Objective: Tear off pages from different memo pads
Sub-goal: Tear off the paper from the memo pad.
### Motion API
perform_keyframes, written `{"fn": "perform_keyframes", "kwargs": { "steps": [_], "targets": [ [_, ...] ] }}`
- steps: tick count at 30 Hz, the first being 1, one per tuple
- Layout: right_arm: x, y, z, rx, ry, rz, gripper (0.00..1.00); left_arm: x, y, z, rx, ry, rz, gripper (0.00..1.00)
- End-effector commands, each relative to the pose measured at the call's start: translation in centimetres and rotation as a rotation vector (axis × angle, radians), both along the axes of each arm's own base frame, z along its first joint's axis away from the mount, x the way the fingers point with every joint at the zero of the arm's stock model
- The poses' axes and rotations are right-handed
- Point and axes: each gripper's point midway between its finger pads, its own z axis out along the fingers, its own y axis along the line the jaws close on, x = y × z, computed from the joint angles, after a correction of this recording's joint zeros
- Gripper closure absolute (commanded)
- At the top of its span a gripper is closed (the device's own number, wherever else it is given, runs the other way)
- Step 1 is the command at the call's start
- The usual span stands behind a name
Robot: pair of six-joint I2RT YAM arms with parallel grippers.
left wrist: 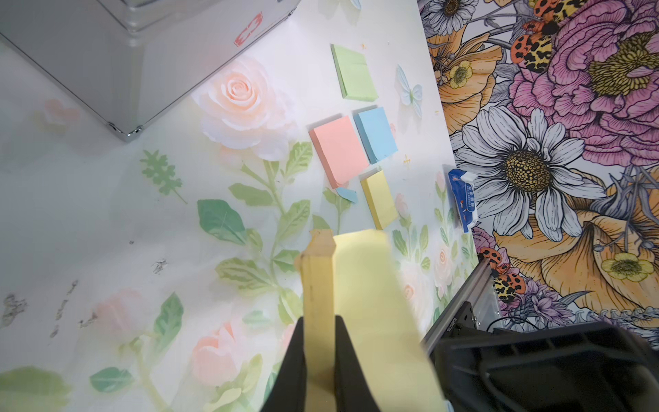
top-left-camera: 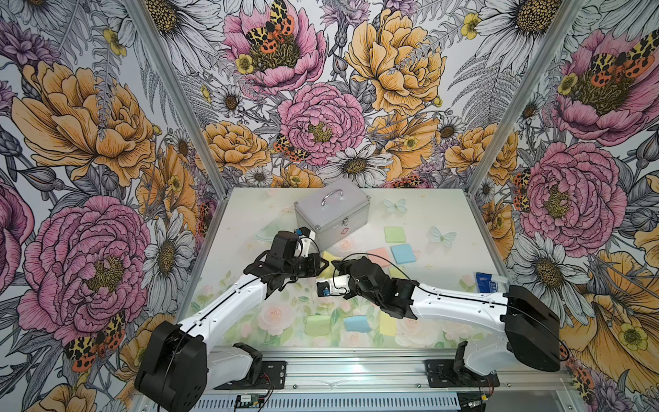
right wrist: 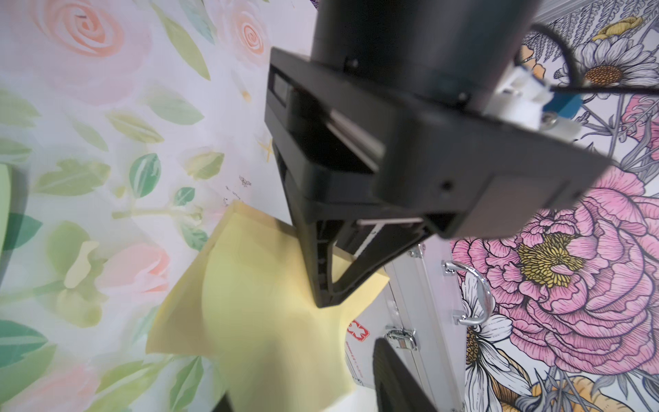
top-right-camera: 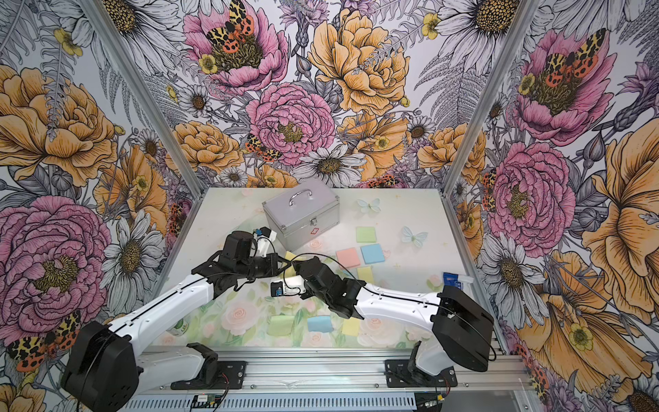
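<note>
This is a robot test cell in a lab, not a domestic or office room. An aluminium frame (top-left-camera: 180, 96) carries wall panels (top-left-camera: 321, 89) covered in floral print on three sides. The table (top-left-camera: 249, 214) bears a printed rose pattern. Behind the left gripper (top-left-camera: 321, 265) and the right gripper (top-left-camera: 337, 265), both arms are bolted to a slotted aluminium rail (top-left-camera: 356, 371). Bare wiring (top-left-camera: 265, 383) and a circuit board (top-left-camera: 249, 398) sit at that rail. Beyond both grippers stands a silver metal case (top-left-camera: 331, 214).

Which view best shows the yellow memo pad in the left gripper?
Left wrist: the yellow square memo pad stands edge-on between the jaws, thickness plain. Right wrist shows its blurred face; both top views, a corner.
</note>
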Motion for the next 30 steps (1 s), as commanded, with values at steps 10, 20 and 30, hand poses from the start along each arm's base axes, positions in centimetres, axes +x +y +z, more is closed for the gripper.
{"fn": "perform_keyframes", "kwargs": {
  "steps": [10, 20, 30],
  "targets": [
    [-0.4, 0.7, 0.4, -0.015, 0.002, 0.039, 0.54, 0.3, -0.8, 1.9, -0.035, -0.048, -0.02, 1.0],
    [-1.4, 0.7, -0.8, -0.045, 0.063, 0.083, 1.0, 0.4, -1.1, 2.0, -0.041, -0.043, -0.03, 1.0],
    [-0.9, 0.3, -2.8, -0.03, 0.145, 0.036, 1.0, 0.8, 0.5, 1.2, 0.008, -0.059, 0.053, 0.36]
  ]
}}
